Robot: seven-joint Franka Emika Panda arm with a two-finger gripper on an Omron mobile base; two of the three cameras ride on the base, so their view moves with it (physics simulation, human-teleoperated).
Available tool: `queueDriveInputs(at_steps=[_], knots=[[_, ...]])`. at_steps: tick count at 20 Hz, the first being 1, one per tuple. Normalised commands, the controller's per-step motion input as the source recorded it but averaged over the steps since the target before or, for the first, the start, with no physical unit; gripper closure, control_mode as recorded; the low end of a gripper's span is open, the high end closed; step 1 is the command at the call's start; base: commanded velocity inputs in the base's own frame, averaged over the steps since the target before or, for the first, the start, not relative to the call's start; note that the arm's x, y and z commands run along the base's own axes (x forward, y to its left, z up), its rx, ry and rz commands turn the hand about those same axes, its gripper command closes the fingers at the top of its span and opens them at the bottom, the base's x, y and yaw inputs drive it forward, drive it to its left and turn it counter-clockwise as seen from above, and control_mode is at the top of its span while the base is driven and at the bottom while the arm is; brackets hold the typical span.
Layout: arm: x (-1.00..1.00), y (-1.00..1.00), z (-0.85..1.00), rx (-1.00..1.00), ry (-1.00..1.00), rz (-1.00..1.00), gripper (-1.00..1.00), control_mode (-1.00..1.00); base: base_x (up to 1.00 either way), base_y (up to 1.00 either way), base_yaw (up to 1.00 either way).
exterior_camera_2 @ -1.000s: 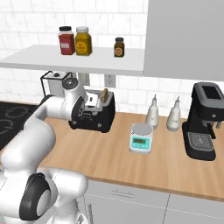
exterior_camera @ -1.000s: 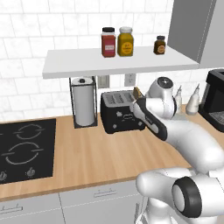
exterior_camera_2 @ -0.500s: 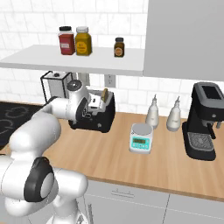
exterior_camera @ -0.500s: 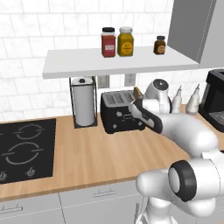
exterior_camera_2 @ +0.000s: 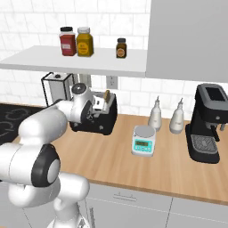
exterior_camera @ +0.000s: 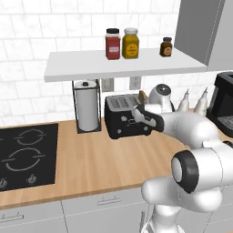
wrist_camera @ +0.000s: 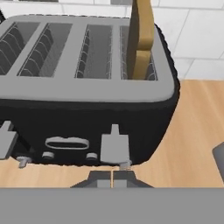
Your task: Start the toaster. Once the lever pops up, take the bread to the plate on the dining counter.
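Note:
The black toaster (exterior_camera: 126,119) (exterior_camera_2: 98,119) (wrist_camera: 87,87) stands on the wooden wall counter under the shelf. A brown slice of bread (wrist_camera: 141,39) (exterior_camera_2: 106,95) (exterior_camera: 142,96) stands upright in its right-end slot, sticking well above the top. My gripper (wrist_camera: 112,178) (exterior_camera: 136,114) (exterior_camera_2: 95,108) is shut with nothing in it, right at the toaster's front face. Its fingertips sit just below the grey lever (wrist_camera: 114,148) under the bread's slot. A second lever (wrist_camera: 6,141) shows at the left end. The plate and the dining counter are out of view.
A paper towel holder (exterior_camera: 87,106) stands left of the toaster, with the black cooktop (exterior_camera: 25,155) further left. To the right are a small scale (exterior_camera_2: 143,140), two white bottles (exterior_camera_2: 155,114) and the black coffee machine (exterior_camera_2: 209,122). Jars (exterior_camera: 121,43) sit on the shelf above.
The hand has edged forward toward the toaster's front and slightly down, and the elbow has risen and moved forward. The bread and toaster stay as they were.

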Motion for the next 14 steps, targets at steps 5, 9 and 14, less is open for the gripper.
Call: queueDriveInputs(at_steps=[5,9,14], knots=[[0.11,0.0,-0.18,0.0,0.0,0.0,1.0,-1.0,0.0,0.0,0.0],[0.07,0.0,-0.26,0.01,0.0,0.0,1.0,-1.0,0.0,0.0,0.0],[0.03,0.0,-0.2,0.02,0.0,0.0,1.0,-1.0,0.0,0.0,0.0]])
